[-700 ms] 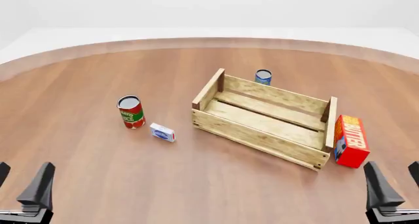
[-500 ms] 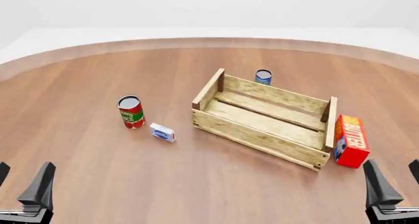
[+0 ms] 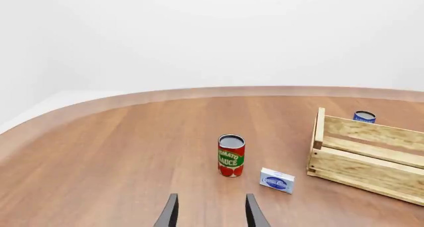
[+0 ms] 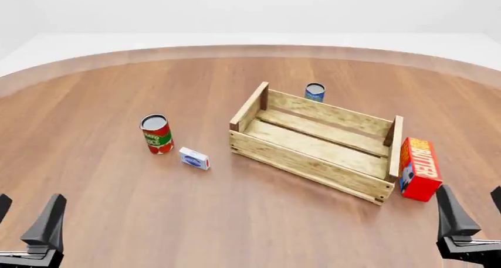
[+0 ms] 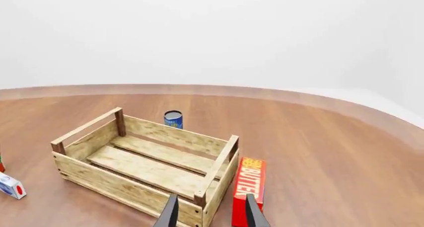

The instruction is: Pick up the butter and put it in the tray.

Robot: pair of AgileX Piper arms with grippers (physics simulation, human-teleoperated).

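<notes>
Butter (image 4: 419,169) base visible beside tray (image 4: 313,156).

Your 2 grippers, left gripper (image 4: 27,221) and right gripper (image 4: 473,212), are matte black, each with 2 slim, tapering, blade-like fingers (image 3: 170,214) on blocky bases.

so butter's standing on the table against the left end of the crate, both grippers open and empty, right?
Not quite: the butter stands at the right end of the crate, not the left, as the front view shows. Whether it touches the crate isn't clear. The rest holds: it's on the table, and the left gripper and right gripper are both open and empty.
</notes>
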